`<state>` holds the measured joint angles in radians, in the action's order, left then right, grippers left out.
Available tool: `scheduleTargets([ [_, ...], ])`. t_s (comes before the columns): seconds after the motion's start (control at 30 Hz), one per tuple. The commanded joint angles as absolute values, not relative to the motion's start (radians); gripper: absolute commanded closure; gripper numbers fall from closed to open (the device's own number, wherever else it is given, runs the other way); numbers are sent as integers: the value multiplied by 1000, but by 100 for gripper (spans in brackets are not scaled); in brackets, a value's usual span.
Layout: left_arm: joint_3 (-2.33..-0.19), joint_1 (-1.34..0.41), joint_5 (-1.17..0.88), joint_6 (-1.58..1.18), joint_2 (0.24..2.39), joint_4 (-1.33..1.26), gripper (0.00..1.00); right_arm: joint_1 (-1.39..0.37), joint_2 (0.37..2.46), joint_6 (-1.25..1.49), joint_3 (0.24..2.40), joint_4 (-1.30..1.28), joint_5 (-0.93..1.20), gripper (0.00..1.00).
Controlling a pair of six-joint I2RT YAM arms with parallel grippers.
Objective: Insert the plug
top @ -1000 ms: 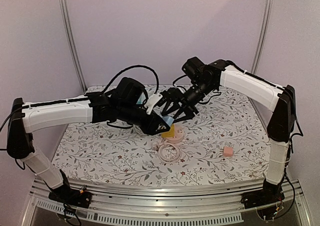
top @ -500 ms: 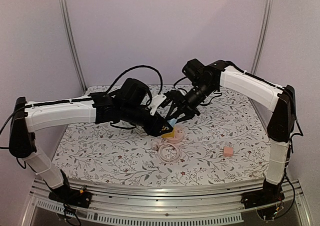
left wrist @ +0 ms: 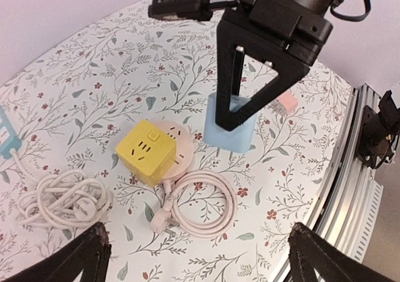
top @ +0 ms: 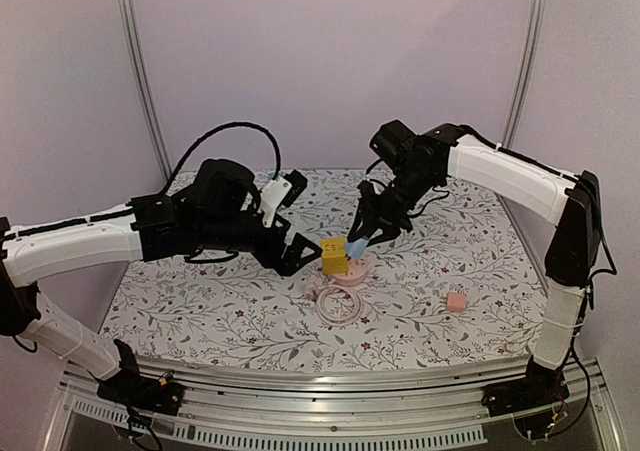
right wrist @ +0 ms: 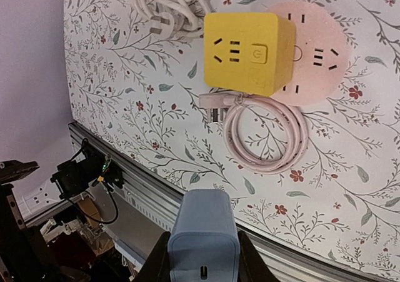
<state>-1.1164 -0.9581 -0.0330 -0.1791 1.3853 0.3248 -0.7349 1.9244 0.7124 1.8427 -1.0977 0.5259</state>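
Top view high, far, facing whole table (top: 200,311); wrist views close, looking down (all share yellow socket cube (left wrist: 145,151)).

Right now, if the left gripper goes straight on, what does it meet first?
Probably the blue adapter in the right gripper, directly ahead of the open left gripper; if it points lower, the coiled pink cable first. Depth is unclear.

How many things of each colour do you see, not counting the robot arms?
Yellow: 1, cube socket
Pink: 2, round socket with its coiled cord, small block
Blue: 2, adapter, cut-off piece at the left wrist view's edge
White: 1, cable bundle
Total: 6
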Motion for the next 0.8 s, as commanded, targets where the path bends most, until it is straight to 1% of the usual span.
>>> scheduleTargets([
  [0.0,-1022,-969,72,-221,1270,338,1,-740,1886,778,1792,-1030,288,100],
  [0.13,-934,-969,161,-251,1148,392,1,-740,1889,804,1765,-994,155,100],
  [0.33,-811,-970,286,-283,950,466,1,-740,1910,796,1728,-939,55,100],
  [0.6,-708,-969,412,-316,727,586,1,-739,1984,746,1733,-876,63,100],
  [0.77,-665,-971,445,-312,604,569,0,-735,2027,741,1733,-841,94,100],
])
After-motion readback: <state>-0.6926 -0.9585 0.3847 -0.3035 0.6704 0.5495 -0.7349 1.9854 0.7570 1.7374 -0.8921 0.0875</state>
